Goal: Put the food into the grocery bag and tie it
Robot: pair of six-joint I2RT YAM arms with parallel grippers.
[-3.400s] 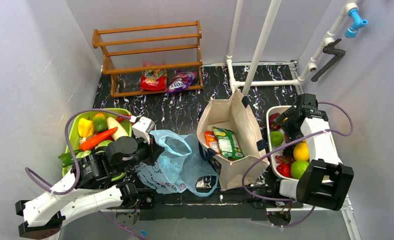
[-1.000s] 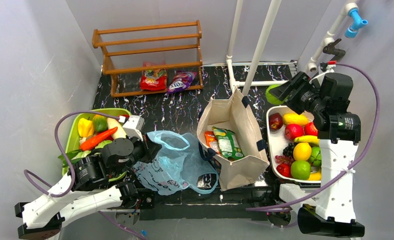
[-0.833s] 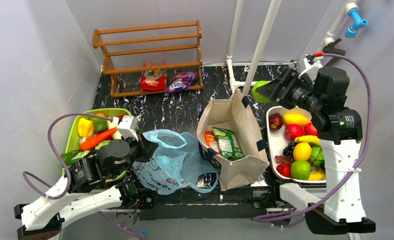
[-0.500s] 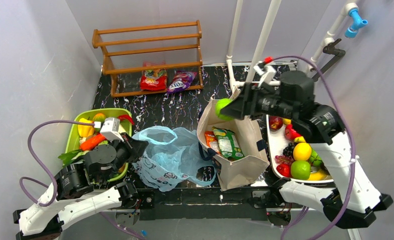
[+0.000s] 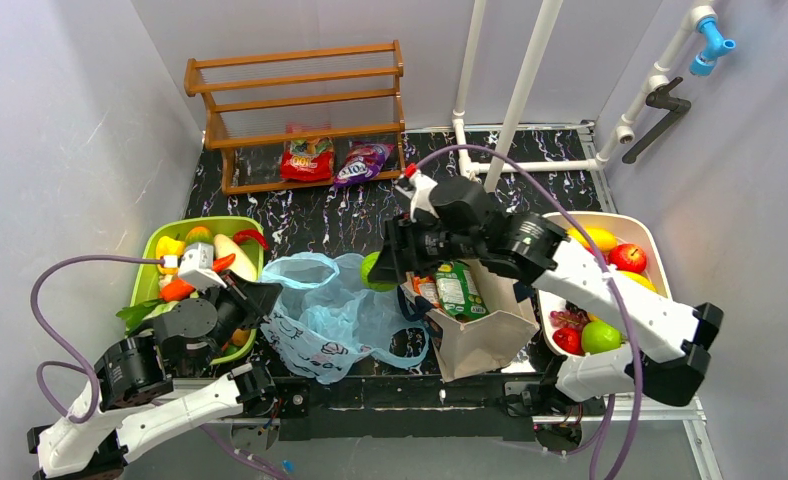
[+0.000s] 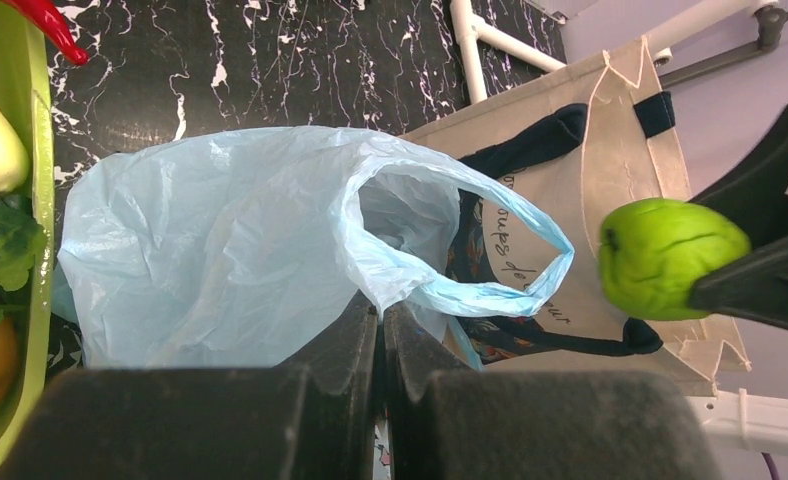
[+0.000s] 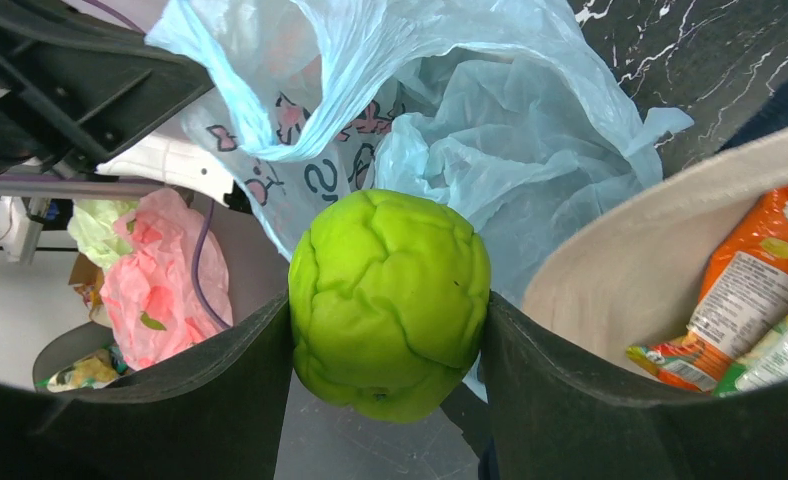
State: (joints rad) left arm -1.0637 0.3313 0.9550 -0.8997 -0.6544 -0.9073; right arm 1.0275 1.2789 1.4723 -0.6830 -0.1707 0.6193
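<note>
Right claw clamped on the green round fruit, one finger on each flank. Fruit hangs over the 3 o'clock rim of the light-blue grocery bag, between the bag mouth and the beige tote. Left claw pinched narrow on the bag's rim, 9 o'clock side. Bag sits on the table. Snack packets are in the tote.

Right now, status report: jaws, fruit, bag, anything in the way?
Left jaws shut on edge of thin light-blue plastic bag. Right jaws shut on bumpy green round fruit, held above that bag, not in. Beige canvas tote close beside; no blocker seen.
</note>
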